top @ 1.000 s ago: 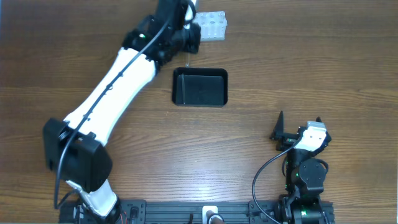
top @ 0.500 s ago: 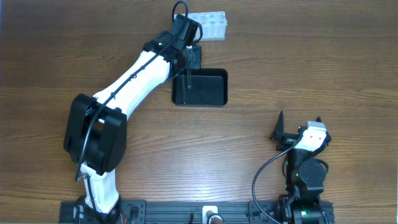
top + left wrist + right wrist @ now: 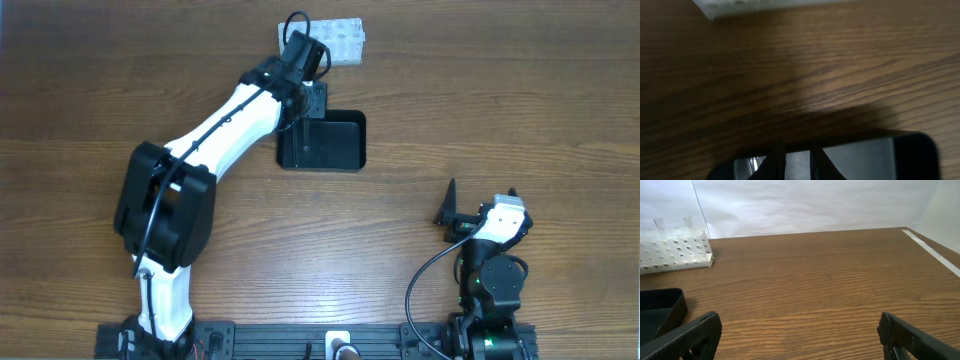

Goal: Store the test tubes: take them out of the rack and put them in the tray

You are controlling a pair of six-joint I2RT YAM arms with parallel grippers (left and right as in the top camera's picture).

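**Grippers, rack and tray**

Top view: left gripper (image 3: 308, 100), grip indiscernible, over black tray (image 3: 322, 166) rim, white test-tube rack (image 3: 338, 42) just beyond; right gripper (image 3: 480, 203) well apart. Left wrist view: tray beneath. Right wrist view: jaws wide; two test tubes (image 3: 659, 224) upright in rack.

You had a brown wooden table (image 3: 520, 100) under everything, a white backdrop (image 3: 815, 205) behind it, and a pale strip (image 3: 932, 252) near one edge.

The wood-grain table (image 3: 500, 100) carries a black tray (image 3: 363, 140) around the middle, toward the far side. A white rack (image 3: 345, 42) stands on the table just beyond the tray, apart from it, near the far edge.
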